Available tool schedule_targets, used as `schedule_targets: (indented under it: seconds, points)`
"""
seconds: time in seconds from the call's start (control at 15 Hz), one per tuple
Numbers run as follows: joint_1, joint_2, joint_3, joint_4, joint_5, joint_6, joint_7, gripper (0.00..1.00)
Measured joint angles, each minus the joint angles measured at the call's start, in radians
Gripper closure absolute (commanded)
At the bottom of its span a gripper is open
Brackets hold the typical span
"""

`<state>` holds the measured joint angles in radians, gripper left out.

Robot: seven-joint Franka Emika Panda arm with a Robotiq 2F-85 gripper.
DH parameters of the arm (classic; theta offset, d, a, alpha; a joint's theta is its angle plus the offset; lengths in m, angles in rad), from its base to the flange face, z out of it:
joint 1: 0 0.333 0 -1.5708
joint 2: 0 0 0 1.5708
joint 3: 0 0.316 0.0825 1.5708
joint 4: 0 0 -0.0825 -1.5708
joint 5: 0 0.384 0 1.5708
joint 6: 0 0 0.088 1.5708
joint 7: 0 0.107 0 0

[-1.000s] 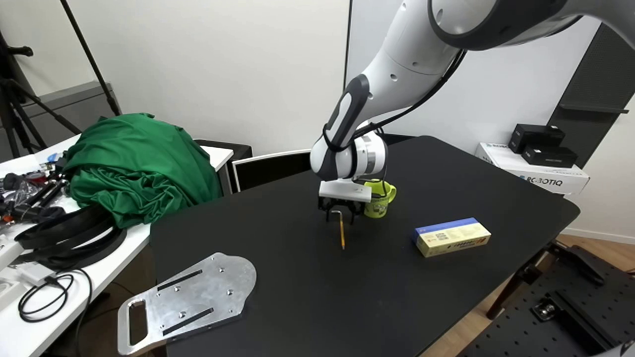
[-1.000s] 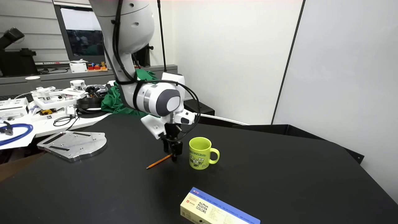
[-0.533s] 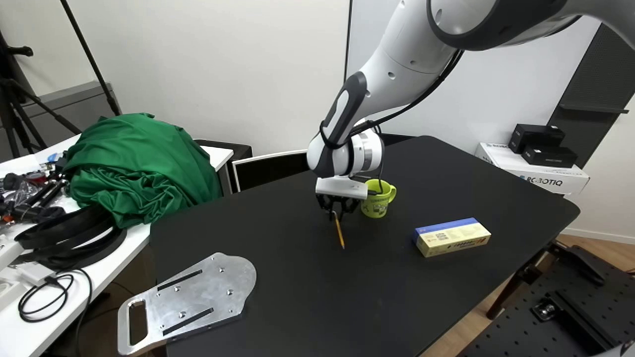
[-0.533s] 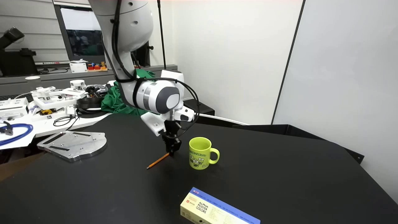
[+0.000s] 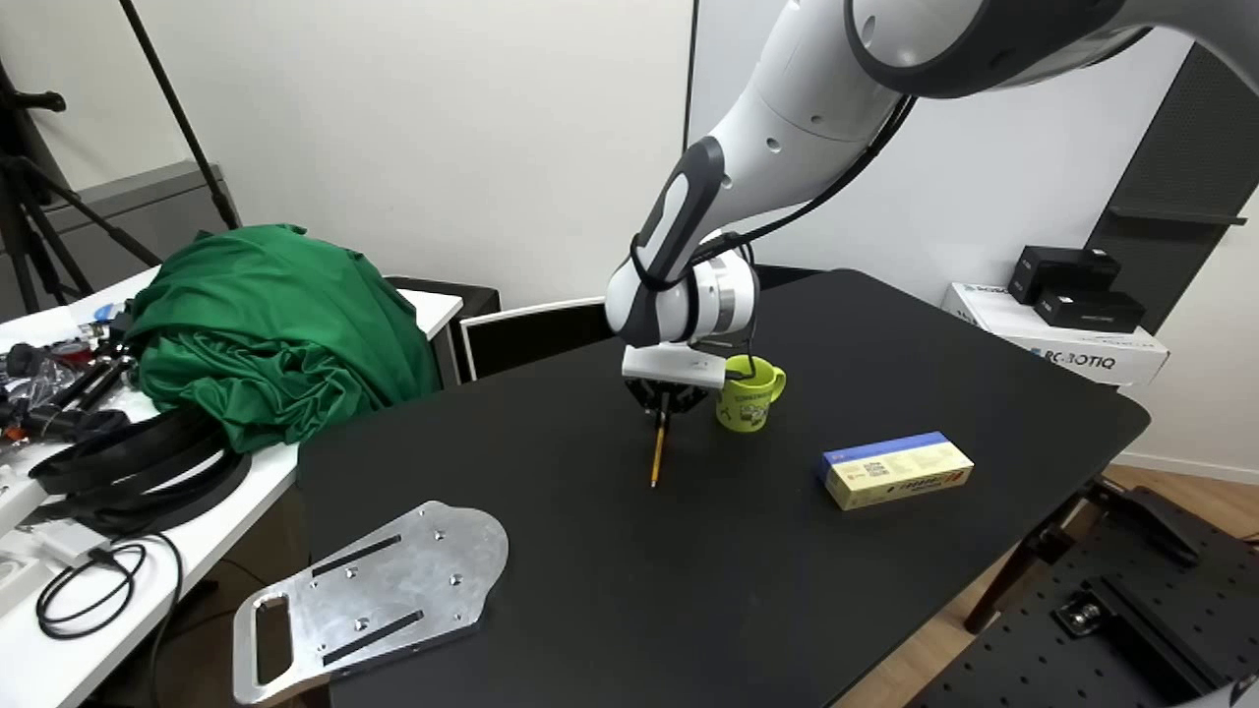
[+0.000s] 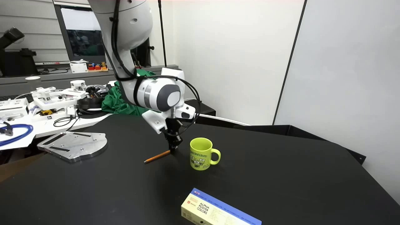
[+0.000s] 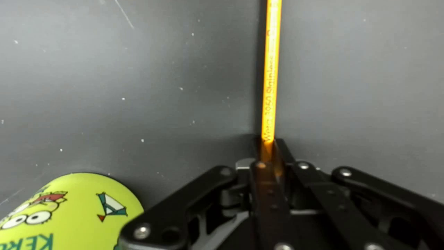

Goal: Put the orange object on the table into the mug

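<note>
The orange object [image 7: 271,76] is a thin stick with lettering along its side. One end lies between the fingertips of my gripper [image 7: 270,150], which is shut on it, and that end is hidden by the fingers. In both exterior views the orange object [image 6: 156,156] points away from the gripper [image 6: 173,149], low over the black table [image 5: 590,580]; whether its free end touches the top I cannot tell. Close beside the gripper [image 5: 663,413] stands the yellow-green mug [image 6: 200,157], upright, handle turned away. Its printed side fills the lower left corner of the wrist view.
A yellow-and-blue flat box [image 5: 895,470] lies on the table past the mug. Near one table edge rests a silver metal plate [image 5: 384,590] with slots. A white cluttered desk with a green cloth [image 5: 285,324] stands alongside.
The gripper's fingers have come together on the orange object and risen a little. The object has swung slightly, its free end shifting a bit and rising in view. Mug and box are unmoved.
</note>
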<state>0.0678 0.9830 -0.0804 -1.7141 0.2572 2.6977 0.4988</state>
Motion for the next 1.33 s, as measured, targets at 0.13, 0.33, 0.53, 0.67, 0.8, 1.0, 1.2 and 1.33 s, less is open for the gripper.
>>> schedule_targets:
  seconds: [0.13, 0.33, 0.53, 0.67, 0.8, 1.0, 1.2, 1.33]
  points:
    - [0.022, -0.024, -0.016, 0.0, 0.0, 0.002, 0.014, 0.98]
    - [0.063, -0.081, -0.05, -0.007, -0.002, 0.003, 0.041, 0.98]
    - [0.103, -0.143, -0.093, -0.027, -0.006, 0.002, 0.068, 0.98]
    - [0.128, -0.186, -0.125, -0.054, -0.024, 0.004, 0.085, 0.98]
    - [0.153, -0.229, -0.159, -0.09, -0.056, 0.013, 0.107, 0.98]
    - [0.198, -0.288, -0.223, -0.157, -0.131, 0.044, 0.152, 0.98]
    - [0.242, -0.336, -0.299, -0.232, -0.211, 0.107, 0.194, 0.98]
    - [0.275, -0.356, -0.363, -0.279, -0.264, 0.188, 0.219, 0.98]
